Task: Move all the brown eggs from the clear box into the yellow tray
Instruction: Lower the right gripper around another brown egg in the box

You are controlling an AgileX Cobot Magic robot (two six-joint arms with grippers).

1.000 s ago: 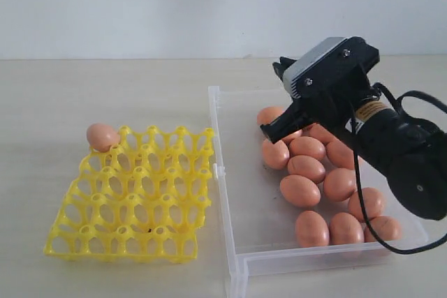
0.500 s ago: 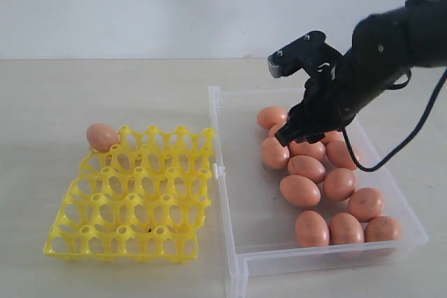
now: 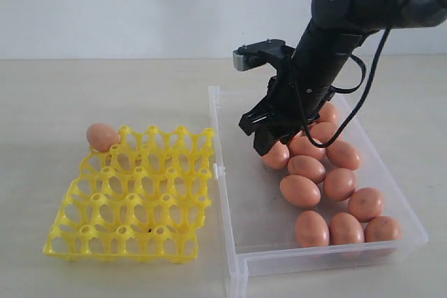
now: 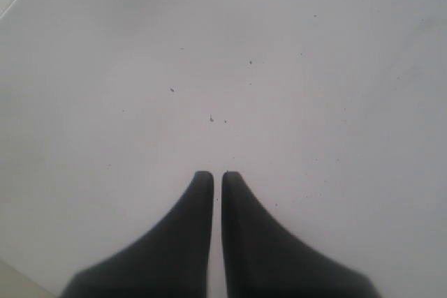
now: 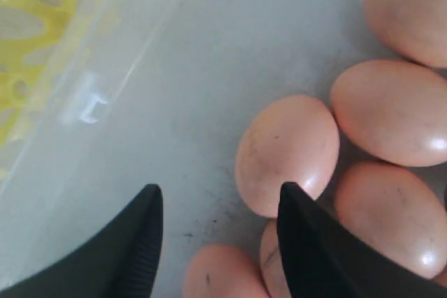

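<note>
Several brown eggs (image 3: 300, 190) lie clustered in the clear box (image 3: 222, 193), toward its right side, from the far end to the near wall. One more brown egg (image 3: 103, 136) rests at the far left corner of the yellow tray (image 3: 133, 193). My right gripper (image 3: 262, 137) points down into the box at the left edge of the cluster. In the right wrist view it (image 5: 219, 190) is open, with nothing held; one fingertip (image 5: 288, 193) is close against an egg (image 5: 286, 151) and another egg lies below the gap. My left gripper (image 4: 211, 174) is shut and empty facing a plain white upright surface.
The tray sits left of the box, with a narrow strip of table between them. The box's left wall (image 5: 91, 102) and the yellow tray (image 5: 28, 33) beyond it show in the right wrist view. The box floor (image 3: 255, 214) is bare on its left side.
My right arm has swung up and over, and its gripper has shifted left and down to the leftmost eggs in the box. The eggs and tray have not moved.
</note>
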